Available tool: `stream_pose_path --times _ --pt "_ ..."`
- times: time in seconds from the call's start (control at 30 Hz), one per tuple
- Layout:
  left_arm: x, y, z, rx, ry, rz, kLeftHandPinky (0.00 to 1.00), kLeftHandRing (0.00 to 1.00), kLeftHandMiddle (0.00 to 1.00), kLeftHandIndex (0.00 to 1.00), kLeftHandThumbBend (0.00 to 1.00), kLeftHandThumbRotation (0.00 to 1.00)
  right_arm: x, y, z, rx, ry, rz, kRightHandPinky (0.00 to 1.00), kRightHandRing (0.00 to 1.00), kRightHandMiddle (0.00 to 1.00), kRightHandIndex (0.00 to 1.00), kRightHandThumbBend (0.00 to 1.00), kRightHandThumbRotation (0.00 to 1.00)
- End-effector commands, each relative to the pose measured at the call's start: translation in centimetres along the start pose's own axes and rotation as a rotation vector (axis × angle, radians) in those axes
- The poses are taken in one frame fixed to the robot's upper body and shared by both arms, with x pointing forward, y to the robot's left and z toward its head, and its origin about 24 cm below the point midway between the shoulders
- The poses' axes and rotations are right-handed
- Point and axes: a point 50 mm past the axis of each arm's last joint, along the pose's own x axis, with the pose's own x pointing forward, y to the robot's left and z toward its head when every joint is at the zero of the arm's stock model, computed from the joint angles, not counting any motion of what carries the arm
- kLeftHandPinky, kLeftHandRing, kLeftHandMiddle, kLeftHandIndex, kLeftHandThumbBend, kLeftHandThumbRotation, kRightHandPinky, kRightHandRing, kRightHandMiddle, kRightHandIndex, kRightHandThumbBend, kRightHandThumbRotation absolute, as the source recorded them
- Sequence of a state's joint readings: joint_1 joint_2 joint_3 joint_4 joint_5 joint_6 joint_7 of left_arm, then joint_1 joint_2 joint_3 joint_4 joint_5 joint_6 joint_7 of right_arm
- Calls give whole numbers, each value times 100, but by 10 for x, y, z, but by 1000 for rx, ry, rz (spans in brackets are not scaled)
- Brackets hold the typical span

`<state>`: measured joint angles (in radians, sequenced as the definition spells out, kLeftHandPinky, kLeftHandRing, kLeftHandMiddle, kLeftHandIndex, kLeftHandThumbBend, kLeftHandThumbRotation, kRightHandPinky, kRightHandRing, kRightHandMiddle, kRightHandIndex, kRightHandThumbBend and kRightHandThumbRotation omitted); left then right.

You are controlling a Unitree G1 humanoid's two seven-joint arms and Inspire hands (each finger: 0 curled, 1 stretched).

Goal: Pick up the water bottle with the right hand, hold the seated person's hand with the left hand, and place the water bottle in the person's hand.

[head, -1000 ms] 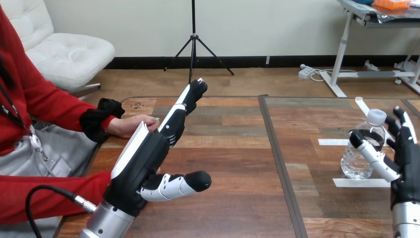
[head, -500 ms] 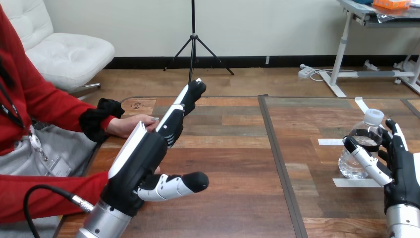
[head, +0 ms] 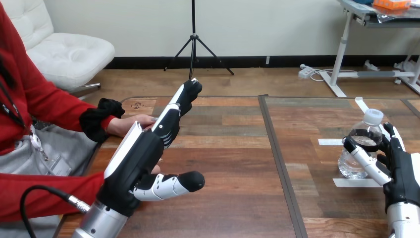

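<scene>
— Where's the water bottle (head: 357, 151)?
— It stands upright on the worktop (head: 237, 163), between the right hand's (head: 402, 171) thumb and fingers (head: 391, 135), which are still open. It's capped, with clear water inside.
— And the left hand (head: 133, 166)?
— Its fingers (head: 171, 119) are straight and released, holding nothing. The person's hand (head: 130, 125) lies just behind them, perhaps touching.

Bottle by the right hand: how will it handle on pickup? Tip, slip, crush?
The bottle looks like clear thin plastic, so it may dent under a hard squeeze. Tall, narrow, upright: a sideways knock from the right robot hand could tip it. Smooth wall, probably slippery.
</scene>
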<state>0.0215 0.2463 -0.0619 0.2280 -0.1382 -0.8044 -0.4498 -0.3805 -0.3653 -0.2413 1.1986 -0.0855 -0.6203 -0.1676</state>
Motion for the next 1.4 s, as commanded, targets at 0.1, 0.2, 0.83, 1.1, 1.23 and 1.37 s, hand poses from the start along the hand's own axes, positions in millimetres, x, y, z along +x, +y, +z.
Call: stream_pose_path --times 0.1,0.2,0.83,1.1,1.23,1.37 --pt "7 8 11 28 -59 7 100 100 100 100 100 71 21 -2 27 6 -69 -7 87 91 90 96 100 56" --pt "7 8 11 30 -60 8 100 100 100 100 100 71 21 -2 26 7 -59 -2 87 91 89 96 100 55" --pt "6 11 11 35 -63 4 100 100 100 100 100 71 22 -2 22 2 -15 21 85 90 89 96 100 55" --pt "6 11 12 39 -65 6 100 100 100 100 100 72 23 -1 22 -10 -2 21 84 89 89 96 100 56" --pt "5 12 12 39 -63 7 100 100 100 100 100 72 24 1 23 -15 0 20 84 89 88 95 100 57" --pt "5 12 12 43 -64 8 100 100 100 100 100 72 24 3 24 -4 3 23 82 88 87 95 100 56"
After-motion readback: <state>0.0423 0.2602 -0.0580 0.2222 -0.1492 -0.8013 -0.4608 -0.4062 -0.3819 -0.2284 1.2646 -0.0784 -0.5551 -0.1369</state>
